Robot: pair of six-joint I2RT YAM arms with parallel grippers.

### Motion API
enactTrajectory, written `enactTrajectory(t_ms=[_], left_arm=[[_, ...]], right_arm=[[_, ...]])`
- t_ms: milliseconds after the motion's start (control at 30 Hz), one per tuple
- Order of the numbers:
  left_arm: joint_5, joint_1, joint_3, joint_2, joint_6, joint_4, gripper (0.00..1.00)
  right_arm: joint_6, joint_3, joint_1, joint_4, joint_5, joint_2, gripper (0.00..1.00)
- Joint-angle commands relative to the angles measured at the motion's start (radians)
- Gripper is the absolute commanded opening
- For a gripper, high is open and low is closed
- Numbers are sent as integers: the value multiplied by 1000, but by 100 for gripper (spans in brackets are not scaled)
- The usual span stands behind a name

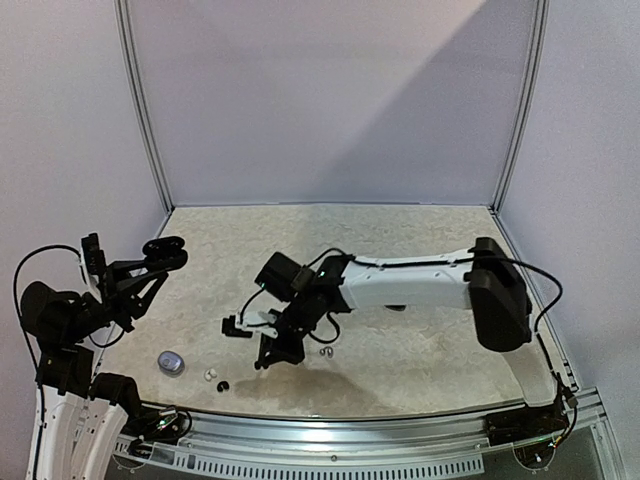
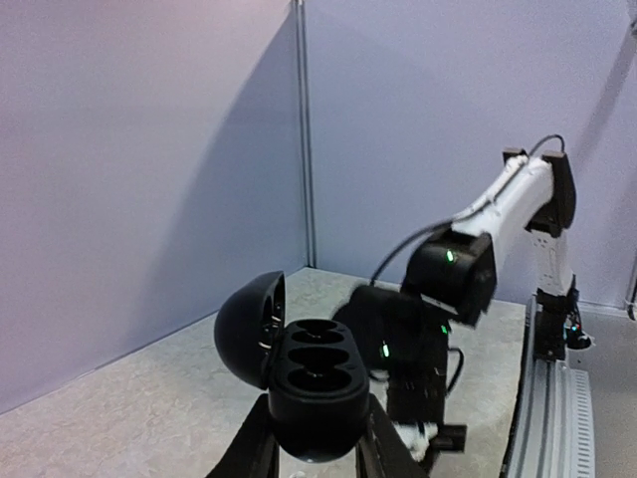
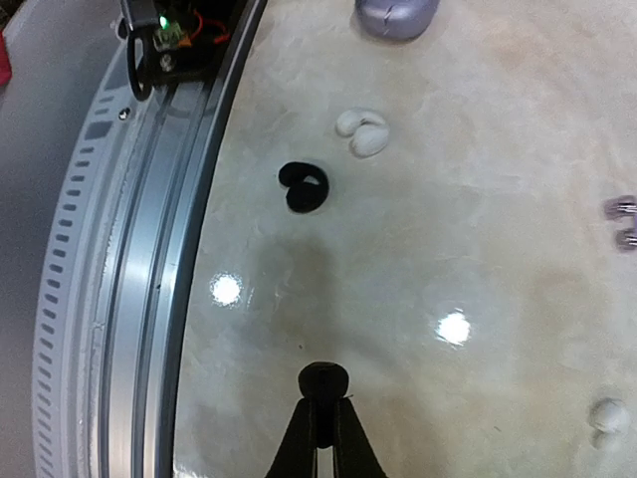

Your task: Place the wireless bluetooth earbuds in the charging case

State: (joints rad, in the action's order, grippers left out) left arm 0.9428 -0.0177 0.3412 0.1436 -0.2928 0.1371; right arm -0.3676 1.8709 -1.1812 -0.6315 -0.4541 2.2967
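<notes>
My left gripper (image 2: 317,443) is shut on a black charging case (image 2: 317,383) and holds it up in the air, lid open and both sockets empty. It also shows at the left in the top view (image 1: 165,250). My right gripper (image 3: 323,400) is shut on a small black earbud (image 3: 323,379), held above the table near its front edge; in the top view the gripper (image 1: 264,360) is mid-table. A second black earbud (image 3: 304,187) and a white earbud (image 3: 361,132) lie loose on the table beyond it.
A silvery grey closed case (image 3: 396,15) sits at the front left (image 1: 171,362). Small silvery hook buds (image 3: 623,221) and another white bud (image 3: 607,414) lie to the right. The metal rail (image 3: 129,299) runs along the table's front edge.
</notes>
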Motion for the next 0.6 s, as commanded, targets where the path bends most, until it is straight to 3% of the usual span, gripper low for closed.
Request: enactTrajectory(t_ms=[0, 200, 567], left_arm=[[153, 15, 31, 35, 29, 40, 0], [248, 96, 93, 113, 156, -6, 0], [213, 264, 90, 164, 254, 1, 0]], right_arm=[[10, -17, 68, 29, 22, -268, 0], [-24, 26, 70, 48, 30, -401, 0], [-83, 69, -36, 126, -7, -472, 0]])
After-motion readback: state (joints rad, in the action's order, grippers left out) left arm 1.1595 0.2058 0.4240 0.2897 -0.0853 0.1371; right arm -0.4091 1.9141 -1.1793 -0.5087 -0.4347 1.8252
